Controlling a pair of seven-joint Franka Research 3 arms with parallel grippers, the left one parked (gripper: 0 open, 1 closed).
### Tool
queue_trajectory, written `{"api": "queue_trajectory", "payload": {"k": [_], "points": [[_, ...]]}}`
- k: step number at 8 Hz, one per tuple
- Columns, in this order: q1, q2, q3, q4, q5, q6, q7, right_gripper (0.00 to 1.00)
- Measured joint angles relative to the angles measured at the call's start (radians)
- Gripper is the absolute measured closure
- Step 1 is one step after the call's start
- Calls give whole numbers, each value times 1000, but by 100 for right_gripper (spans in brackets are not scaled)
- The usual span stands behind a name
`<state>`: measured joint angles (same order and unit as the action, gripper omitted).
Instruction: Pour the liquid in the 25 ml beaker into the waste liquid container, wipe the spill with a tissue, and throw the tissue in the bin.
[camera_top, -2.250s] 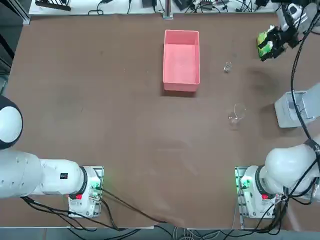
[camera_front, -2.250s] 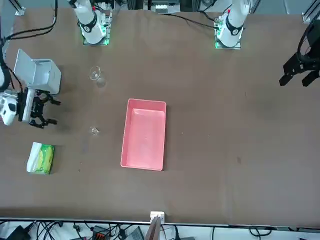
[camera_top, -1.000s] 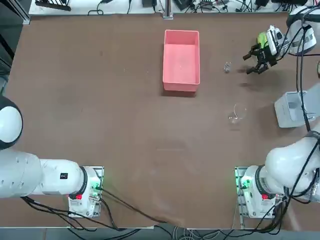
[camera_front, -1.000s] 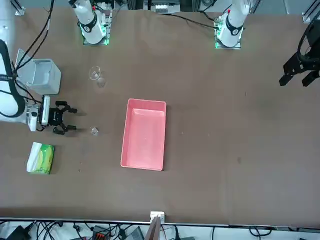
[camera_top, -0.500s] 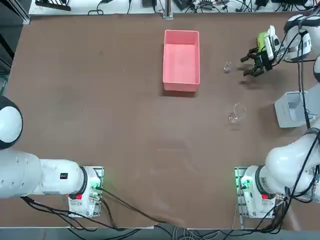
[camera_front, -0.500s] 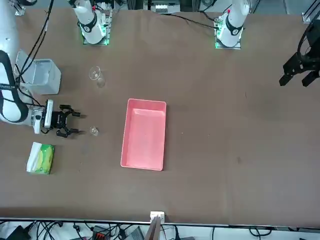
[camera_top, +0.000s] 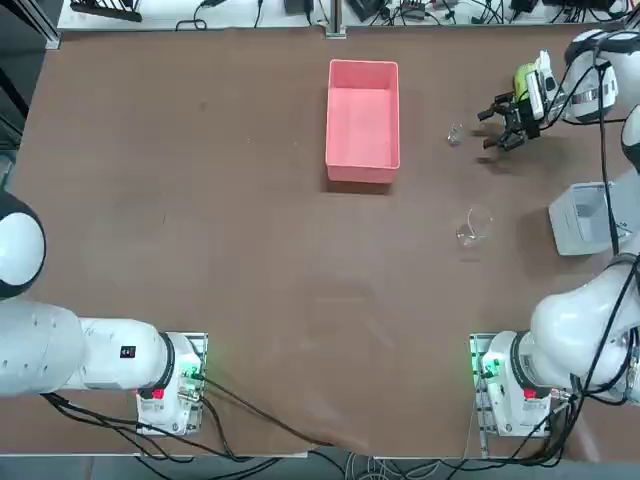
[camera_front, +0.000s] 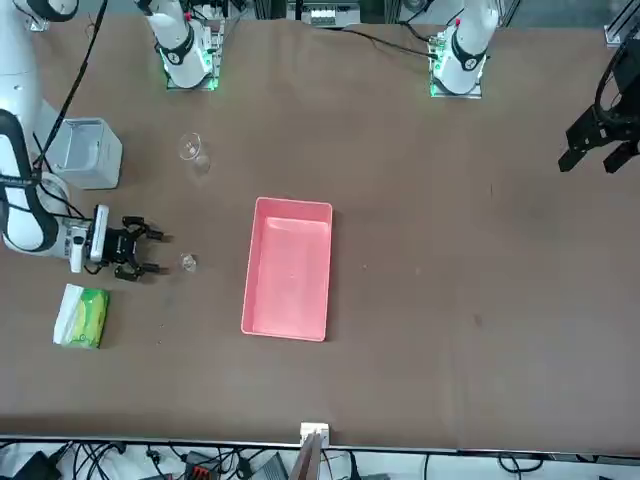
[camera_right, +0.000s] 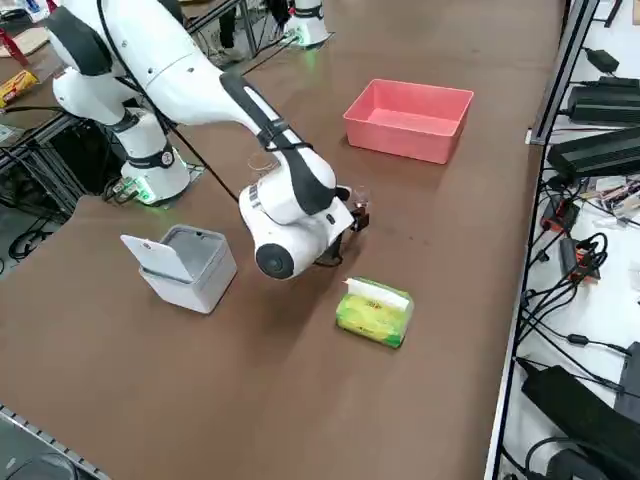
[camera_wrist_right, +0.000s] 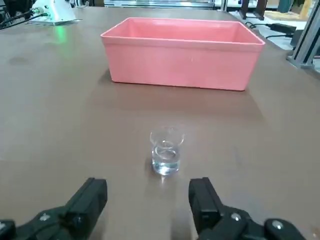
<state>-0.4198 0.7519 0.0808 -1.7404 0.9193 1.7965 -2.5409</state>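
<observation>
Since the right gripper (camera_wrist_right: 147, 200) sits low over the table with its fingers spread wide and nothing between them, the step in hand looks like reaching for the small beaker (camera_wrist_right: 166, 152), which stands upright just ahead of the fingertips, between the gripper and the pink tray (camera_wrist_right: 182, 54) farther off. To do it well, slide the fingers level to either side of the glass, centre it, then close gently and keep it upright. The beaker is tiny, clear, smooth and round, with a little liquid in it; the tray is matte plastic, rectangular, low-walled.
</observation>
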Motion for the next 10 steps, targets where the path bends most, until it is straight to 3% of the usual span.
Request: {"api": "queue_trajectory", "payload": {"k": [5, 10], "points": [[25, 77, 7, 46, 28, 0, -22, 0], [54, 94, 8, 61, 54, 0, -24, 0]]}}
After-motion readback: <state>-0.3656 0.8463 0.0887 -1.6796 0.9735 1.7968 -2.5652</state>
